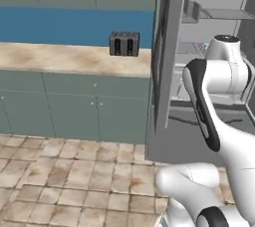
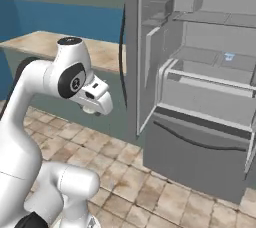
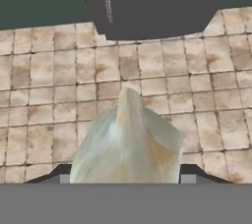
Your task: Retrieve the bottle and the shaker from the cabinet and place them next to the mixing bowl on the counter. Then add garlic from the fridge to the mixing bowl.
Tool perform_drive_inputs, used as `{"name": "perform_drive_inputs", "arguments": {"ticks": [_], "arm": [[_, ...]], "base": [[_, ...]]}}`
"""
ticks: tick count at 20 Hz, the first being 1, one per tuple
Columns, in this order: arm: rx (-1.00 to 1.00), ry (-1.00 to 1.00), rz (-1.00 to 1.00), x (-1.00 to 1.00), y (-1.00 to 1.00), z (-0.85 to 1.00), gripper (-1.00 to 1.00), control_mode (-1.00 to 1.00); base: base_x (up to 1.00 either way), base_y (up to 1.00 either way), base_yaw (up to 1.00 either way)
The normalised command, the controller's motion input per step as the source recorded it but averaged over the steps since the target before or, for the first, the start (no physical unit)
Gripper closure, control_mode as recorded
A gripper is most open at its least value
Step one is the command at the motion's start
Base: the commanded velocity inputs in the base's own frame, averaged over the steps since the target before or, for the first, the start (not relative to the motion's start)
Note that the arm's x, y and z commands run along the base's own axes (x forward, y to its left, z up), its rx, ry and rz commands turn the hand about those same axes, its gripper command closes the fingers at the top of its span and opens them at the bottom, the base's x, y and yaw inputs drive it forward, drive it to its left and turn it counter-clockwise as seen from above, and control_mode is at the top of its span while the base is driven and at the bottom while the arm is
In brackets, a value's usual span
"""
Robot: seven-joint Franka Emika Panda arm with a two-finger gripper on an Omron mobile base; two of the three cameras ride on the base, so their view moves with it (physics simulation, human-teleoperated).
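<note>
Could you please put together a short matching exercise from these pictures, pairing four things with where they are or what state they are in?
Things:
1. garlic
2. fridge
3. toaster
4. floor

States or places:
A. door open
B. on the counter
C. between the gripper's fingertips
D. tan tiles

Pairs: 1-C, 2-A, 3-B, 4-D

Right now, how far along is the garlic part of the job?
Done: the tall grey fridge stands open. In hand: a pale, pointed garlic bulb sits between the gripper fingers, above the tan floor tiles. Left: carrying it to the mixing bowl on the beige marble counter.
</note>
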Motion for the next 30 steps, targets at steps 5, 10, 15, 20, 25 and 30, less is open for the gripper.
{"name": "perform_drive_inputs", "arguments": {"ticks": [5,10,15,20,25,30], "arm": [[0.00,0.00,0.00,0.00,0.00,0.00,1.00,1.00],[0.00,0.00,0.00,0.00,0.00,0.00,1.00,1.00],[0.00,0.00,0.00,0.00,0.00,0.00,1.00,1.00],[0.00,0.00,0.00,0.00,0.00,0.00,1.00,1.00],[0.00,0.00,0.00,0.00,0.00,0.00,1.00,1.00],[0.00,0.00,0.00,0.00,0.00,0.00,1.00,1.00]], "base": [[-0.21,0.66,0.81],[-0.47,0.49,0.74],[-0.36,0.57,0.70],[-0.33,0.50,0.59],[-0.34,0.39,0.49],[-0.47,0.14,0.39]]}}
